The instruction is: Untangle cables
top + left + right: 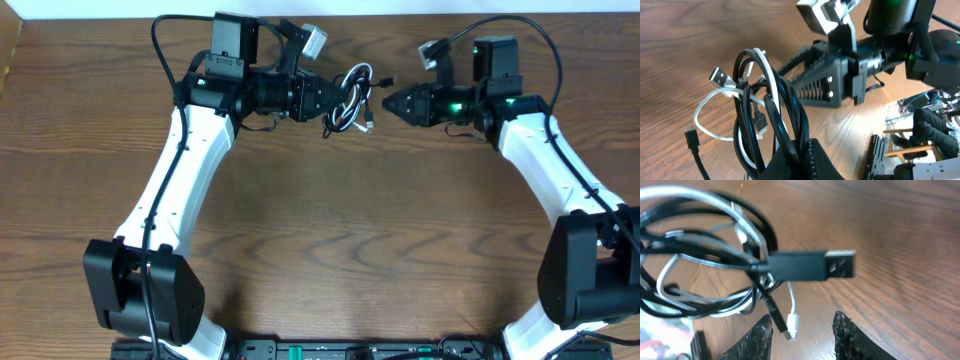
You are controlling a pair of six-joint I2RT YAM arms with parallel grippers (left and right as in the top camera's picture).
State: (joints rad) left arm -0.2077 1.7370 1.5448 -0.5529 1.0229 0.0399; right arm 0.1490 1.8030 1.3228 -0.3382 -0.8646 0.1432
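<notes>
Left hand [333,98] is clamped shut on the cables [350,95]. The bundle hangs off its fingertips, lifted from the bench [320,250] as far as I can tell. In the left wrist view the black cable [790,110] rises out of my grip in several stacked loops. The white cable [700,112] threads through them and bows out to one side.

Right hand [392,101] has its jaws partly apart with nothing between them. It points straight at the bundle from the opposite side, near but not touching. The cables sit between my two hands, and only the left has them.

What the next move turns on: the black plug [810,266] sticks out of the knot toward my right hand, just ahead of the fingertips [757,337] in the right wrist view. Its long axis lies crosswise, along the line from one fingertip to the other. Closing as I am would likely press it end to end, so I judge a wrist roll is needed before reaching in.

A small white plug [792,327] dangles lower, close to the gap between the fingertips. It could be caught by mistake.

The right hand is the free one and the nearer to both loose ends.
</notes>
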